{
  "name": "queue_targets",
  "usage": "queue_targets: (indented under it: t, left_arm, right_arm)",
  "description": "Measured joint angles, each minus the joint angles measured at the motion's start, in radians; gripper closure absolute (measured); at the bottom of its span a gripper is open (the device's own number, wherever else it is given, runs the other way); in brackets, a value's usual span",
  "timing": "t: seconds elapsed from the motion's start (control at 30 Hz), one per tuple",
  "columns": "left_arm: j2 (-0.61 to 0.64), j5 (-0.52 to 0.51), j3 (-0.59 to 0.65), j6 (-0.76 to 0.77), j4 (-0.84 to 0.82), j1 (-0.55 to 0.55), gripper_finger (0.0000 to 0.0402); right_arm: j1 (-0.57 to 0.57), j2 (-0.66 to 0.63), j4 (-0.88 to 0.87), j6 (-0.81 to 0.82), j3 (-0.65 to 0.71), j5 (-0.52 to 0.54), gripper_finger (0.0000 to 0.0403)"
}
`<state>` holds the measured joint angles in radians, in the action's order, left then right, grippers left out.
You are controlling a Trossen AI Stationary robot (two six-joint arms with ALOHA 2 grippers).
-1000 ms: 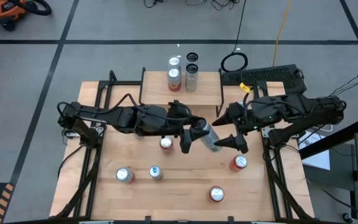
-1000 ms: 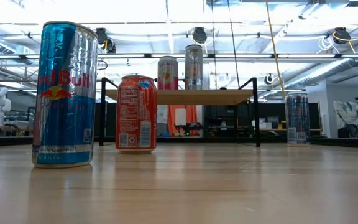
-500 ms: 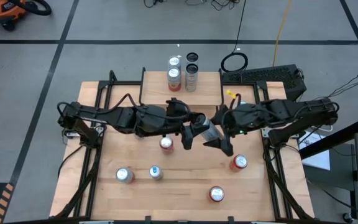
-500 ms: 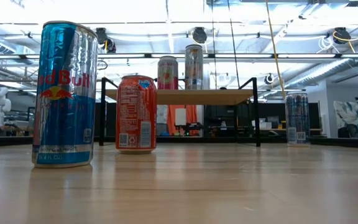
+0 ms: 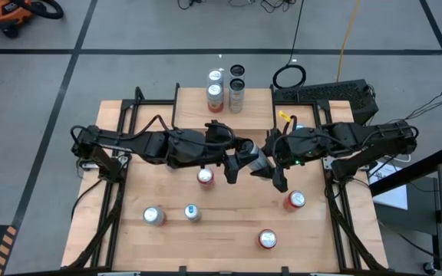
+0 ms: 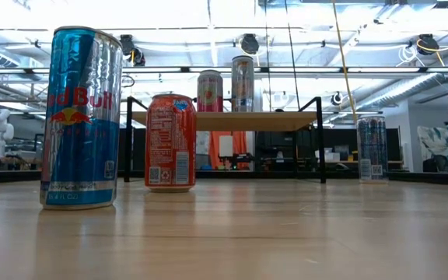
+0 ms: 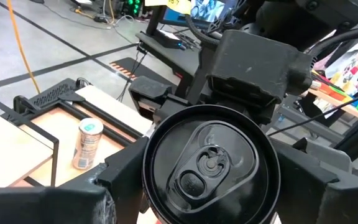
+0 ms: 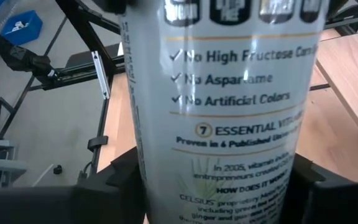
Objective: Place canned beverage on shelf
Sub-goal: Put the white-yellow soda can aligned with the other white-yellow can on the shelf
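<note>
The canned beverage (image 5: 256, 162), a slim white can with a black top (image 7: 211, 163) and printed health claims (image 8: 229, 93), hangs tilted over the table's middle, in front of the shelf (image 5: 225, 108) where four cans already stand. The left gripper (image 5: 236, 165) grasps it from one side. The right gripper (image 5: 273, 172), spread wide and clear of the can a second ago, has moved in and narrowed around it; its fingers (image 8: 120, 171) flank the can, contact unclear. The shelf's cans have not moved.
</note>
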<state>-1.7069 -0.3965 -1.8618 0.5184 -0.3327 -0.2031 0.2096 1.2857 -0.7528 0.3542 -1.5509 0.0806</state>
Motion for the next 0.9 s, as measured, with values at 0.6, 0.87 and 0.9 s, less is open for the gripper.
queue_targets:
  t: [0.6, 0.87, 0.9]
  left_arm:
    - [0.035, 0.137, 0.000, -0.054, 0.034, 0.025, 0.0121]
    - [0.062, 0.207, -0.002, -0.144, 0.081, 0.057, 0.0061]
    - [0.065, 0.244, -0.001, -0.169, 0.090, 0.060, 0.0057]
  right_arm:
    - [-0.047, -0.030, 0.036, 0.058, 0.000, -0.247, 0.0164]
    - [-0.077, -0.031, 0.045, 0.100, 0.002, -0.357, 0.0164]
    - [-0.080, -0.031, 0.049, 0.108, 0.002, -0.373, 0.0164]
